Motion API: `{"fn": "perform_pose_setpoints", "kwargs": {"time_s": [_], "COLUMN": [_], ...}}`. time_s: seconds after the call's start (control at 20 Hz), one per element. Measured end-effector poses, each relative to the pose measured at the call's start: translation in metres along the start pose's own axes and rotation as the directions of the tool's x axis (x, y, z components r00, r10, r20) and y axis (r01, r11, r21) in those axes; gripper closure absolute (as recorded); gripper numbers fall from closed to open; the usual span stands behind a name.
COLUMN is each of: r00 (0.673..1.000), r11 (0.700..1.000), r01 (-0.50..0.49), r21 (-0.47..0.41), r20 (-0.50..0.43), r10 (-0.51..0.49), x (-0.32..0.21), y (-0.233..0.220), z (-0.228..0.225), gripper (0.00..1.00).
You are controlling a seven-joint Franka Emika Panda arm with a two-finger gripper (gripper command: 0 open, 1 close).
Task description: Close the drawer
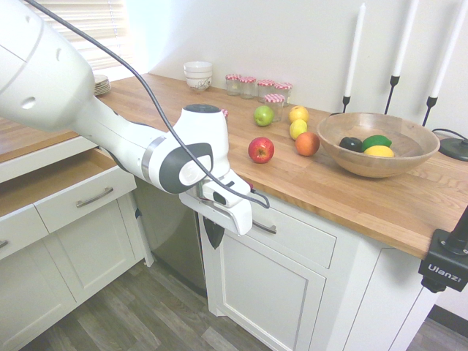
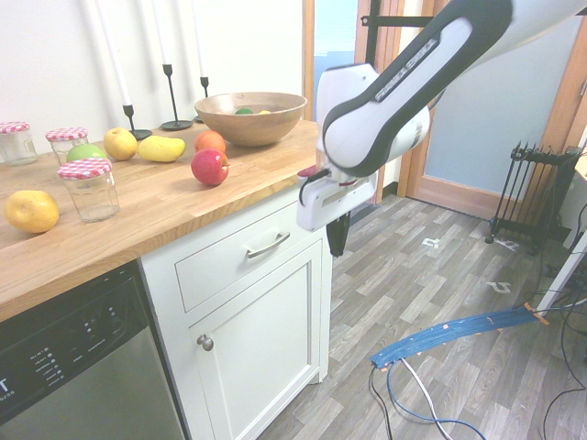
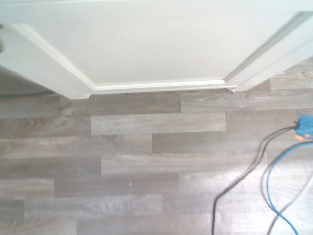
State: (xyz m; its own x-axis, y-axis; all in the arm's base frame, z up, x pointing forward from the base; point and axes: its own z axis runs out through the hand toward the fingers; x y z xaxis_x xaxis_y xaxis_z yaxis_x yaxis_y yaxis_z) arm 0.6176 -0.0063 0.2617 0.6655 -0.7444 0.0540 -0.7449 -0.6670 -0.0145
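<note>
White robot arm hangs in front of the kitchen bench, its fingers pointing down at the floor.

The arm point(image 1: 124, 142) comes in from the side, bends at the wrist, and holds its dark fingers point(image 1: 213, 232) straight down, pressed together with nothing in them. They hang just in front of the wide white drawer with a slim grey bar handle point(image 1: 307, 238), at the handle end, and I cannot tell if they touch it. The drawer sits right under the wooden bench point(image 1: 351, 190), above a white cupboard door point(image 2: 266, 348), and its front looks pushed in flat with the frame around it. On the bench close by are a red apple point(image 1: 261, 149) and a big wooden bowl of fruit point(image 1: 378, 146). Under the fingers is the grey wood floor point(image 3: 146, 171).
</note>
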Motion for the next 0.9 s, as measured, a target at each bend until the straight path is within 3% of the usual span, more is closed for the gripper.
{"fn": "perform_pose_setpoints", "kwargs": {"time_s": [0.3, 0.6, 0.9], "r00": [1.000, 1.000, 1.000], "r11": [1.000, 1.000, 1.000], "r01": [0.016, 0.018, 0.015], "r21": [0.009, 0.013, 0.022], "r20": [-0.001, 0.001, -0.015], "r10": [-0.016, -0.018, -0.015], "x": [-0.048, -0.104, -0.119], "y": [0.066, 0.138, 0.154], "z": [-0.059, -0.085, -0.099], "gripper": [0.00, 0.00, 0.00]}}
